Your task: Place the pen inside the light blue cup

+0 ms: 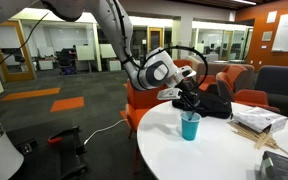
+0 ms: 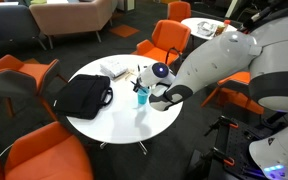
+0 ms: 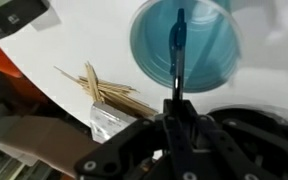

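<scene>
The light blue cup stands upright on the round white table; it also shows in an exterior view and fills the top of the wrist view. My gripper is shut on the dark blue pen, which points down over the cup's mouth, its tip inside the rim outline. In both exterior views my gripper hangs directly above the cup; the pen itself is too small to make out there.
A black bag lies on the table beside the cup. Pale wooden sticks and a silver wrapper lie close by. A dark box sits further along. Orange chairs ring the table.
</scene>
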Tool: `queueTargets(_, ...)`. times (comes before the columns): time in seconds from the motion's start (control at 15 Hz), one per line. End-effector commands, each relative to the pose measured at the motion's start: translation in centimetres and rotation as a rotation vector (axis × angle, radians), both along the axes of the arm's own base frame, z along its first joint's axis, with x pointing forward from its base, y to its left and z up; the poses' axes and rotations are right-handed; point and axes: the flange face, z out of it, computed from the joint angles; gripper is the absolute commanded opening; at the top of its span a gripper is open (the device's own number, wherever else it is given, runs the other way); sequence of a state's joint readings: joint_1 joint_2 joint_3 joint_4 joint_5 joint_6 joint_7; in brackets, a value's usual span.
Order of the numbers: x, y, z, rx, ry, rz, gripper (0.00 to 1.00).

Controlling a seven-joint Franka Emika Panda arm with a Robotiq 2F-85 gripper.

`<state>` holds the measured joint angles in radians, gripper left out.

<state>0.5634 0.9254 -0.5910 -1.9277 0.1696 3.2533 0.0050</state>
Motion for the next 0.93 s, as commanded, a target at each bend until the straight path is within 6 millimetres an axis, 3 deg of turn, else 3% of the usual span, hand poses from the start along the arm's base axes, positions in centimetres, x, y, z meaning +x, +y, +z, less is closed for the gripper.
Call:
queueTargets(0.0,-0.5,0.2,-0.3,0.018,-0.002,-0.004,0.01)
queueTargets(0.07,-0.9,0.3,-0.3,0.020,-0.002,-0.011,0.04)
queueTargets(0.13,-1.2,0.3,-0.2,0.021,-0.004,-0.014,0.29)
queueTargets(0.27,-2.0,0.2,0.2,0.028,-0.017,-0.015,0.33)
queueTargets(0.53,-3.2,0.3,2.1,0.057,-0.039,-0.009,0.65)
queueTargets(0.8,-4.7,1.2,5.5,0.133,-0.016,-0.017,0.99)
queueTargets(0.87,-5.2,1.5,6.6,0.164,0.006,-0.015,1.00)
